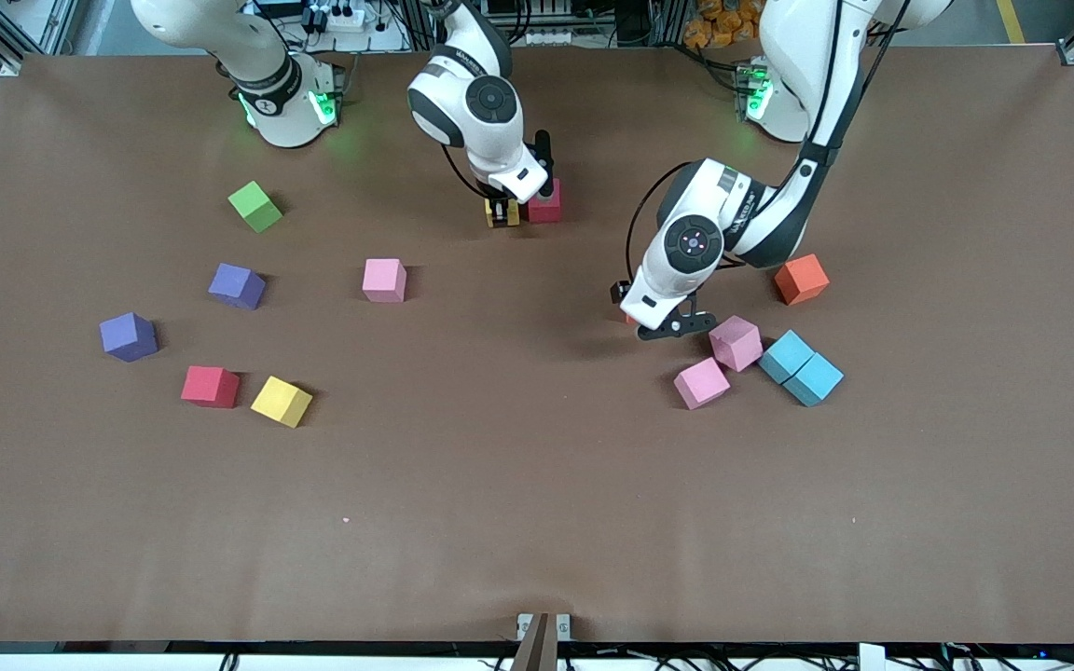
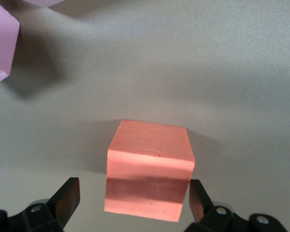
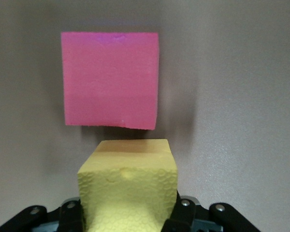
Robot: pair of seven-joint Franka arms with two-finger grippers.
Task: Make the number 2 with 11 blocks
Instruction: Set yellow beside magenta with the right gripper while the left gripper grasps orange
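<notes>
Right gripper (image 1: pixel 503 212) pinches 1 yellow block (image 3: pixel 130 186) beside the red block (image 1: pixel 545 201), starting the digit, and must set it touching, while the left gripper (image 2: pixel 134 200), spread wide, straddles an orange block (image 2: pixel 150 169).

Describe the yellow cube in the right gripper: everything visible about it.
The yellow cube is a small matte block that looks like foam, its top pebbled, with a shallow dent near one edge. The right gripper has its jaws shut on the cube's sides, holding it level, low by the table and close beside a red cube. The right wrist view shows a narrow gap between the two.
</notes>
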